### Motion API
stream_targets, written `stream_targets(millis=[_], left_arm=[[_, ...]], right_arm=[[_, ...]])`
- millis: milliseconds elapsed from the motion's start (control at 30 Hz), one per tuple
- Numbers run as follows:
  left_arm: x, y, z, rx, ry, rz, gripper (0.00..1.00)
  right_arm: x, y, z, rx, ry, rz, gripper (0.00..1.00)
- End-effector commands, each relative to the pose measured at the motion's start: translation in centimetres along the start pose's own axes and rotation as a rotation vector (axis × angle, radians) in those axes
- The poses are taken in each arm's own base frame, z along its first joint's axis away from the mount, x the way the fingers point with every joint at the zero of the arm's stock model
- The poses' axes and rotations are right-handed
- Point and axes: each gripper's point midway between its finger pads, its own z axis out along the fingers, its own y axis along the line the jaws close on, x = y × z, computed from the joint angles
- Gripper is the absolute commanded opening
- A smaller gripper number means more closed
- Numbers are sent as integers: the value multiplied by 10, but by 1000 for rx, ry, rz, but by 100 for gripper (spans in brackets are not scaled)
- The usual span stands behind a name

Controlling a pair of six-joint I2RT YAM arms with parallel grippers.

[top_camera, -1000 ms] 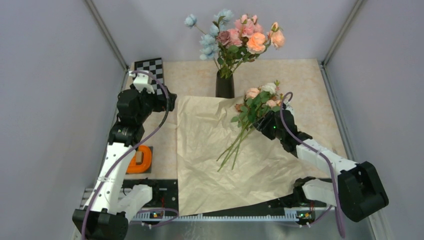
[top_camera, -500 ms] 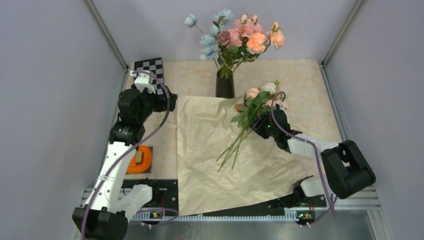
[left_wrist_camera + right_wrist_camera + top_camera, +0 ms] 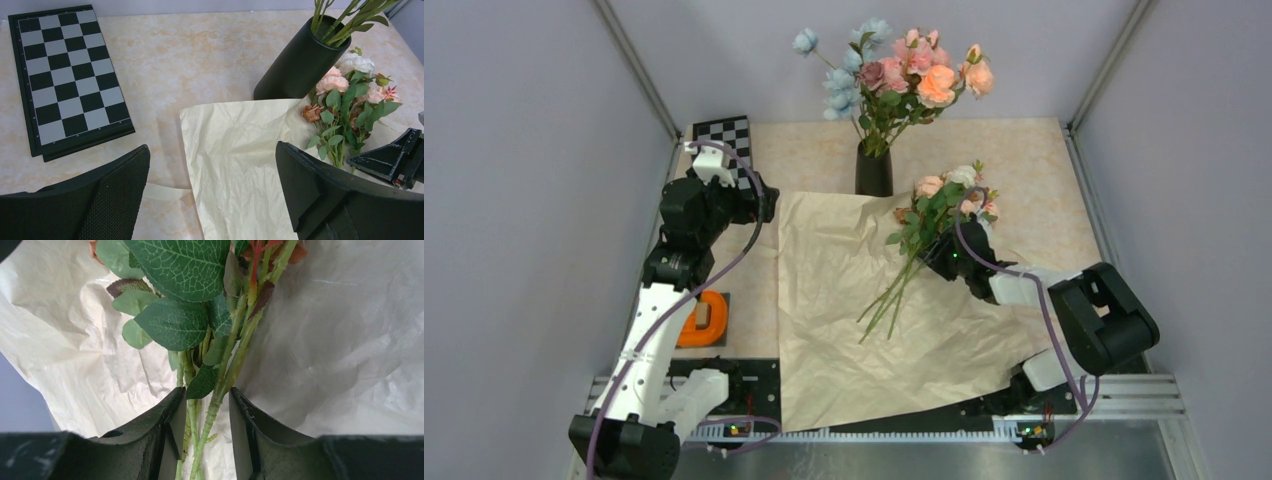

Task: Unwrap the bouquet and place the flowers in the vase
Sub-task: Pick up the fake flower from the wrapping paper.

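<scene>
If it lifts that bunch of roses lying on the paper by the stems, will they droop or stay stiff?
Probably fairly stiff: the stems run straight and thin between the fingers of the right tool. The flowers look top-heavy with blooms and leaves, so the heads may sag or swing. Nothing visible ties the stems together, so they could splay or slip apart.

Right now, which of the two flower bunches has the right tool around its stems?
The cream-and-pink roses lying on the tan paper, stems inside the right tool. The pink, orange and blue bunch stands in the black vase.

Lab cell: checkerboard (image 3: 725, 136), grey walls (image 3: 519, 200)
</scene>
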Motion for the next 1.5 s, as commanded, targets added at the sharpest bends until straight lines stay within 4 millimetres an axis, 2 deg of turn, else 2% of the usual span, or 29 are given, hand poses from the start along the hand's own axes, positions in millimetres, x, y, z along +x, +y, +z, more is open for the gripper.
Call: stream_targets(millis=[0,467,533,633,733,933,1200,1333,1467], left_arm=[[-9,-2,0,3,-35,2,99],[-10,-2,-1,3,-40,5,99],[-11,-2,-1,1,-42,6,99],[-11,-2,-2,-1,-44,7,99],[-12,-3,-2,2,-46,9,99],[-12,-4,-3,2,-48,12,99],[-12,-8,-4,15,-49,14,99],[-10,-11,-2,32,-45,-1,99],[-8,-32,1,141,-46,-65,99]], right_arm=[[-15,7,2,-8,-91,13,38],[-17,-7,10,45,-117,29,33],[-18,-7,8,47,-126,31,27],[-24,-6,1,46,-150,40,10],[-32,-6,-9,51,-184,49,1],[-48,-15,-36,90,-276,107,0],[-78,-36,-86,180,-454,128,0],[-99,-28,-116,161,-548,81,0],[-125,-4,-153,88,-651,-6,0]])
